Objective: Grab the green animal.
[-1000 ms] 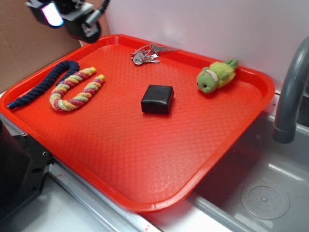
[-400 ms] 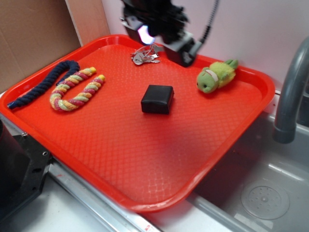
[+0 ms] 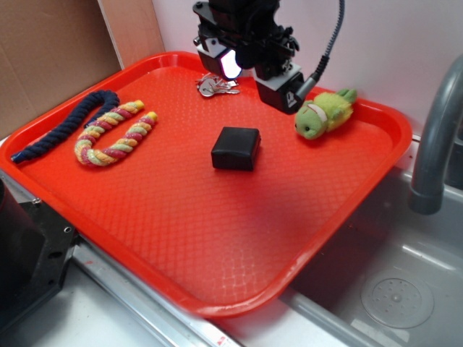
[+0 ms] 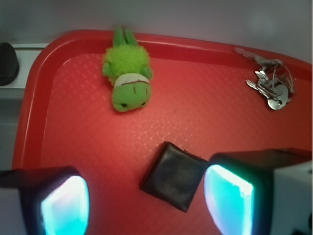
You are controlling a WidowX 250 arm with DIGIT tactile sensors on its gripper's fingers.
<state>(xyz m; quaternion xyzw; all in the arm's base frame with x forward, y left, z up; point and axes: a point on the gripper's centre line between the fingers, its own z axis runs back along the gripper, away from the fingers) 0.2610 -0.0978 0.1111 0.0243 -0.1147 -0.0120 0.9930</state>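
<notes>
Green animal lies at the red tray's far right corner, untouched. Pincer hovers just left of it, spread wide, holding nothing. Black box sits mid-tray below the pincer, keys at the back edge, 2 ropes far left.

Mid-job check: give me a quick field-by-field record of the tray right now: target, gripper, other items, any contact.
target: green animal, lying near the tray's far right corner, face toward the tray's middle
gripper: gripper open, empty, raised over the tray
contact: none; target lies apart from the gripper
nearest item: black box, mid-tray, between the fingers in the wrist view
other items: keys at far edge; multicolor rope and navy rope on the left
surface: red tray
</notes>
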